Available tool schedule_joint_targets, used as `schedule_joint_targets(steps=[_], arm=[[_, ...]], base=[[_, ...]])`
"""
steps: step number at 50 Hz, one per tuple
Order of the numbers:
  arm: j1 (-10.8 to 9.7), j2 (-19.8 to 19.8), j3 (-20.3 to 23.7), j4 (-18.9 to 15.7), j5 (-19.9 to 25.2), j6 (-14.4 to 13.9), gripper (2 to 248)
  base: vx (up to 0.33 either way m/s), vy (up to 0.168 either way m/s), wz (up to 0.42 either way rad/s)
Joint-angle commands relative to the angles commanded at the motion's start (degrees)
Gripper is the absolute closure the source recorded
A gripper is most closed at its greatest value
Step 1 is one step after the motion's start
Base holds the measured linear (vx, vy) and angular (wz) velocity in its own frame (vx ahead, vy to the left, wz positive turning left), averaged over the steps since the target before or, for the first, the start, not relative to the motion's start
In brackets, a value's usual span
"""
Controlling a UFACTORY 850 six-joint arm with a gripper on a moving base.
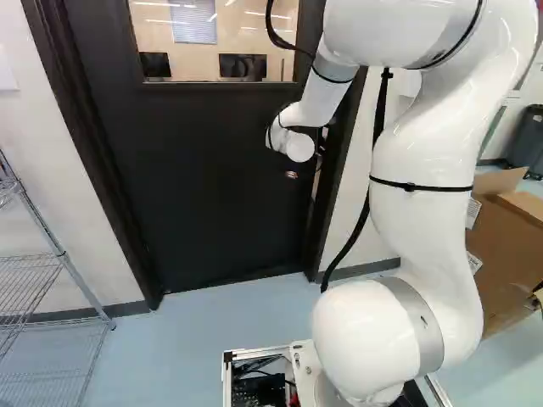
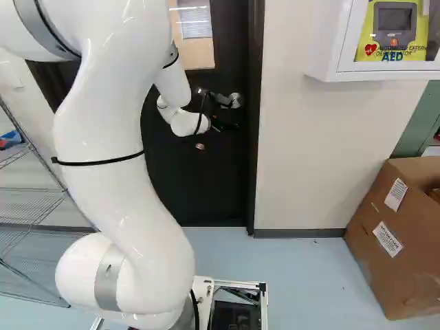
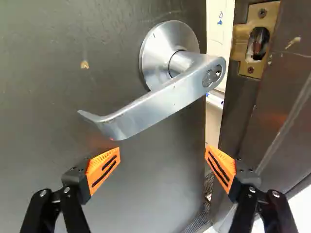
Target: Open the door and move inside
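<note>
Door and gripper: the fingers stood apart, clamped on nothing, just short of the lever; the door's dark face lay behind it.
Orange pads: one sat near the lever's free end, the other out towards the door's edge.
Lever: smooth steel, firm, probably slippery and sprung, hardly fragile. The hold to take was near its curved free end, where turning would have needed least force.
Round plate: behind the lever's hub end, and no place to grip (too flat and too broad, by my guess).
Gap: beside the lever's hub end, showing a lit strip; the door stood ajar, and its latch seemed clear.
Strike plate: brass, across the gap from the lever, set in the frame. That edge could have caught a finger.
Dark slab: around the lever, the door looked heavy and rigid, likely slow to start swinging. A steady push on its face near the lever probably suited it better than a jerk; a closer, if fitted, would have resisted.
Window: above the lever, glass, best left untouched.
</note>
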Motion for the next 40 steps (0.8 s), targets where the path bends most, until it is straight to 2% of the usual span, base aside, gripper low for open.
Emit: schedule_joint_targets(steps=[34, 40], arm=[[2.0, -7.9, -9.9, 0.4, 0.0, 0.0, 3], [2.5, -9.1, -11.4, -0.7, 0.0, 0.0, 3]], base=[[0.0, 0.0, 0.0], [0.0, 0.0, 0.0]])
